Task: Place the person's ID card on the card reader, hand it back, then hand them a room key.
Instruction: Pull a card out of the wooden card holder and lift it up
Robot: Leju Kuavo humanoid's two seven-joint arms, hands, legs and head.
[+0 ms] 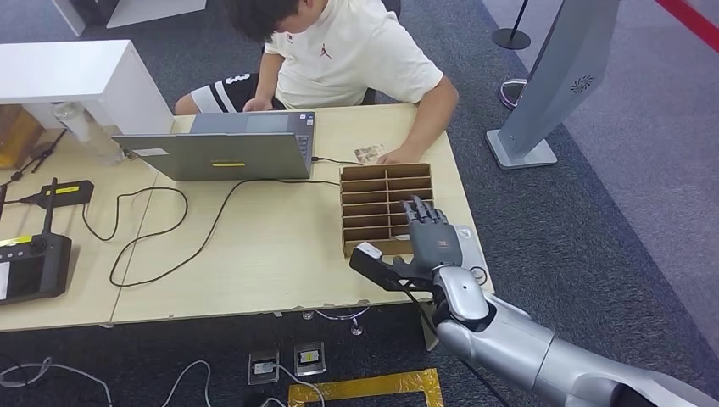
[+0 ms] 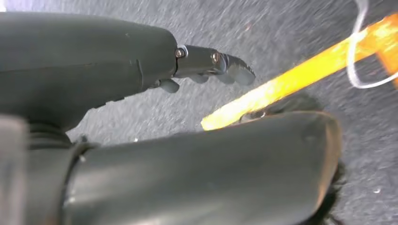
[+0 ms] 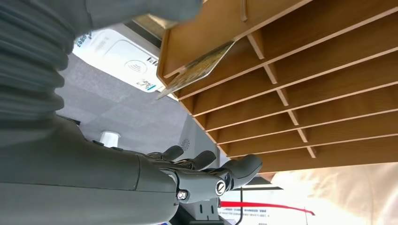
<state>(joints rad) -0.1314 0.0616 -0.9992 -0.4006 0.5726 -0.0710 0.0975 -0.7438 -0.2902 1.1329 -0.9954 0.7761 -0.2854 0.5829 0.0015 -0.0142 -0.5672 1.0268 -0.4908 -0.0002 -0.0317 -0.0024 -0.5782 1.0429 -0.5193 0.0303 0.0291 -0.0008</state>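
Observation:
My right hand (image 1: 428,237) hovers over the near rows of a wooden slotted card rack (image 1: 386,191), fingers stretched forward and thumb out to the side, with nothing held. The right wrist view shows that hand (image 3: 197,176) beside the rack (image 3: 305,93), where a gold-patterned card (image 3: 199,68) leans out of a near slot. A white card reader (image 3: 124,58) lies just beyond the rack; in the head view the reader (image 1: 471,248) lies beside my hand. Another patterned card (image 1: 369,153) lies on the table by the person's hand (image 1: 396,157). My left hand (image 2: 206,65) hangs over the carpet, holding nothing.
A person sits at the far side of the table (image 1: 254,254) behind a grey laptop (image 1: 225,153). Black cables loop across the tabletop. Dark devices (image 1: 34,263) stand at the left, a plastic bottle (image 1: 85,131) behind them. A grey kiosk base (image 1: 521,148) stands on the carpet to the right.

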